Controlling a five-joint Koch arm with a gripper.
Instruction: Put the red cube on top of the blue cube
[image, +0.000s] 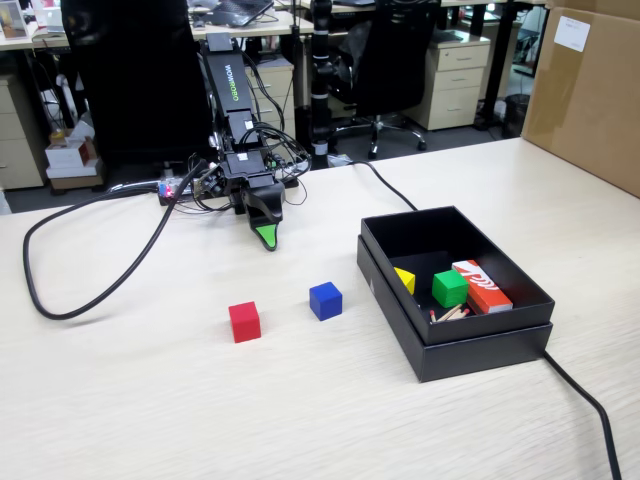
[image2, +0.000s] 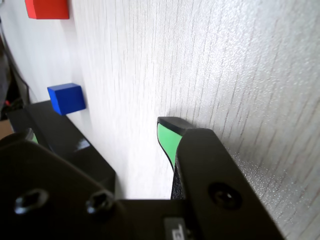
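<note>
Nothing's grasped yet: the tool (image: 265, 238) hangs behind both cubes, clenched or not I cannot tell, and must reach the red cube (image: 244, 322) first.

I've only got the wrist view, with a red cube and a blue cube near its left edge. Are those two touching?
Observer: No. In the fixed view the red cube sits apart from the blue cube, to its left, both on the bare table.
Operator: Anything else close by?
Observer: An open black box stands to the right of the blue cube, with a green cube inside it.
Operator: And the gripper?
Observer: The gripper points down at the table behind both cubes, holding neither.
</note>
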